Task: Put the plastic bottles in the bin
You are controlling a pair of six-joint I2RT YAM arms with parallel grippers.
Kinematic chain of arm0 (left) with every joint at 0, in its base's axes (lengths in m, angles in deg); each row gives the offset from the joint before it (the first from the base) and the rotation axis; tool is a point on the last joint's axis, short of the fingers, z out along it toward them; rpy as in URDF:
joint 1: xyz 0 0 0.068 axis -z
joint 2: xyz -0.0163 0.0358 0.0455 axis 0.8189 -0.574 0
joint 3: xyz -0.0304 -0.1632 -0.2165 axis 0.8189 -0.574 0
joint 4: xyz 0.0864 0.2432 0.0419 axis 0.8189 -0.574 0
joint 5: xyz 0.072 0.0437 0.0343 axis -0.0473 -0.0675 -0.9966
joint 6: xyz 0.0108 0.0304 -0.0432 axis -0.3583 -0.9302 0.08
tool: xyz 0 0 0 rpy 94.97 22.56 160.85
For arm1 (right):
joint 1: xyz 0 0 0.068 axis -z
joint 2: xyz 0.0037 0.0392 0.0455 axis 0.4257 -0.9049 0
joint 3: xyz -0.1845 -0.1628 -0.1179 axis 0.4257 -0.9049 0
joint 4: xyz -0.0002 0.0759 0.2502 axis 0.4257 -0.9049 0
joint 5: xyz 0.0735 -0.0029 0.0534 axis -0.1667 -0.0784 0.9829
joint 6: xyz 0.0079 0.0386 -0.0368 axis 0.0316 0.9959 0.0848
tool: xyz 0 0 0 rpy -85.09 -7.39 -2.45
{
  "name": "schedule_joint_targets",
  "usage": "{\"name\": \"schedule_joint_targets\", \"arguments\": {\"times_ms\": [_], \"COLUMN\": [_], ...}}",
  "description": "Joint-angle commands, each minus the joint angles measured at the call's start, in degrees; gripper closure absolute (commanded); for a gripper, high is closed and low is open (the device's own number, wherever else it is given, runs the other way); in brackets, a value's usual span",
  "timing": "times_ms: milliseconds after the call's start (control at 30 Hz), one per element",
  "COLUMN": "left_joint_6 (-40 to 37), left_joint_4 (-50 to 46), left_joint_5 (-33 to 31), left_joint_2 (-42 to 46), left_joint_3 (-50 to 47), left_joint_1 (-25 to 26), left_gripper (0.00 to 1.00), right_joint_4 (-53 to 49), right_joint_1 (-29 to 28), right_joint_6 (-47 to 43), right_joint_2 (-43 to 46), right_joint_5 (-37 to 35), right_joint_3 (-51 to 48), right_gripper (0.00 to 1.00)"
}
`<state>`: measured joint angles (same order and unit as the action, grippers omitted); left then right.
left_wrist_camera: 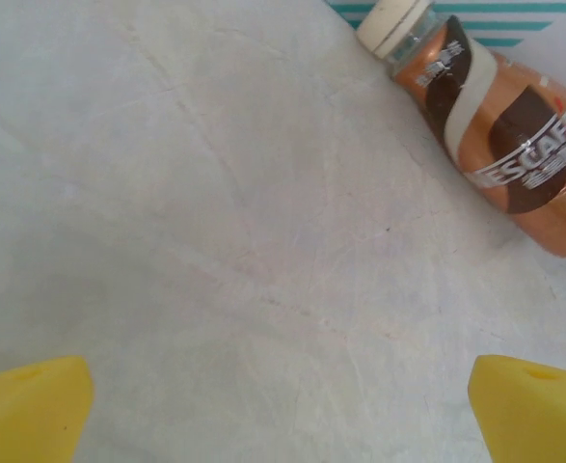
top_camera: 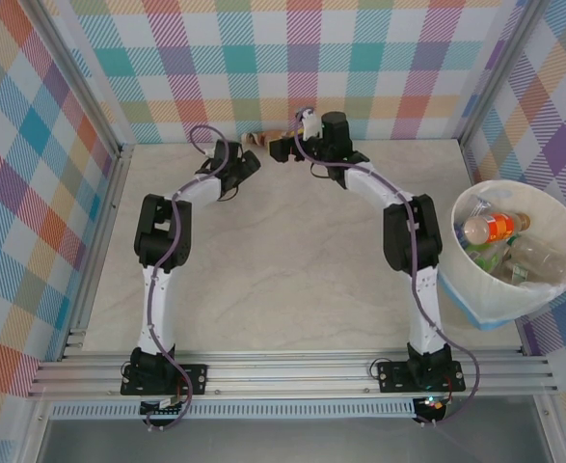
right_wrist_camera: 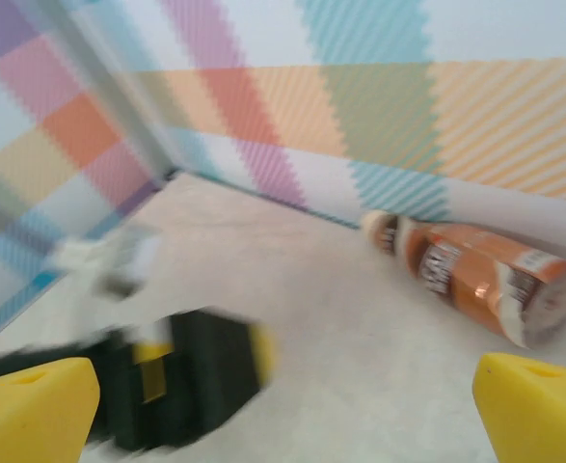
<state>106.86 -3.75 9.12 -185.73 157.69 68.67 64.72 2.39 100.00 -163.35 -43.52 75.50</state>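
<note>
A brown plastic bottle (top_camera: 260,139) with a cream cap lies on its side against the back wall. In the left wrist view this brown bottle (left_wrist_camera: 509,135) sits at the upper right, well ahead of my open left gripper (left_wrist_camera: 283,415), whose yellow fingertips (left_wrist_camera: 27,410) have only bare table between them. My left gripper (top_camera: 248,164) is just left of the bottle. My right gripper (top_camera: 283,149) is just right of it, and this right gripper (right_wrist_camera: 283,415) is open and empty, with the brown bottle (right_wrist_camera: 475,275) ahead to its right. The bin (top_camera: 499,299) stands at the right edge, holding several bottles (top_camera: 492,229).
The checked back wall (top_camera: 292,68) runs right behind the brown bottle. In the right wrist view the blurred black left gripper (right_wrist_camera: 181,386) sits close on the left. Metal rails (top_camera: 292,371) border the table's near edge, and a frame post (top_camera: 90,87) stands at the back left.
</note>
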Motion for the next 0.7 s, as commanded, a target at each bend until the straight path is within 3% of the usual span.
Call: {"name": "schedule_joint_targets", "arguments": {"times_ms": [0, 133, 200, 333, 500, 600, 667], "left_joint_6": [3.56, 3.82, 3.86, 2.29, -0.31, -4.25, -6.23], "left_joint_4": [1.92, 3.40, 4.26, 7.82, 2.89, -1.37, -9.35], "left_joint_5": [-1.59, 0.86, 2.44, 10.07, 10.66, 12.67, 14.08], "left_joint_2": [5.68, 5.92, 5.16, 0.44, -9.56, -17.95, -25.61], "left_joint_3": [-3.27, -4.54, -4.22, 1.02, 15.52, 30.09, 44.92], "left_joint_1": [-2.95, -4.87, -5.41, -5.60, -5.78, -6.05, -6.13], "left_gripper": [0.00, 0.00, 0.00, 0.00, 0.00, 0.00, 0.00], "right_joint_4": [-9.27, -15.17, -13.72, -8.70, -3.45, -1.76, -0.76], "right_joint_1": [0.13, 0.81, 1.29, 1.71, 1.88, 1.89, 1.92], "right_joint_6": [5.05, 7.32, 9.85, 11.89, 10.22, 12.97, 15.47], "right_joint_2": [-9.83, -24.88, -29.80, -29.51, -28.17, -31.28, -33.62], "right_joint_5": [-7.81, -8.08, -7.87, -7.47, -6.07, -7.75, -8.77], "right_joint_3": [14.03, 37.78, 44.39, 41.37, 37.07, 39.42, 41.54], "right_gripper": [0.00, 0.00, 0.00, 0.00, 0.00, 0.00, 0.00]}}
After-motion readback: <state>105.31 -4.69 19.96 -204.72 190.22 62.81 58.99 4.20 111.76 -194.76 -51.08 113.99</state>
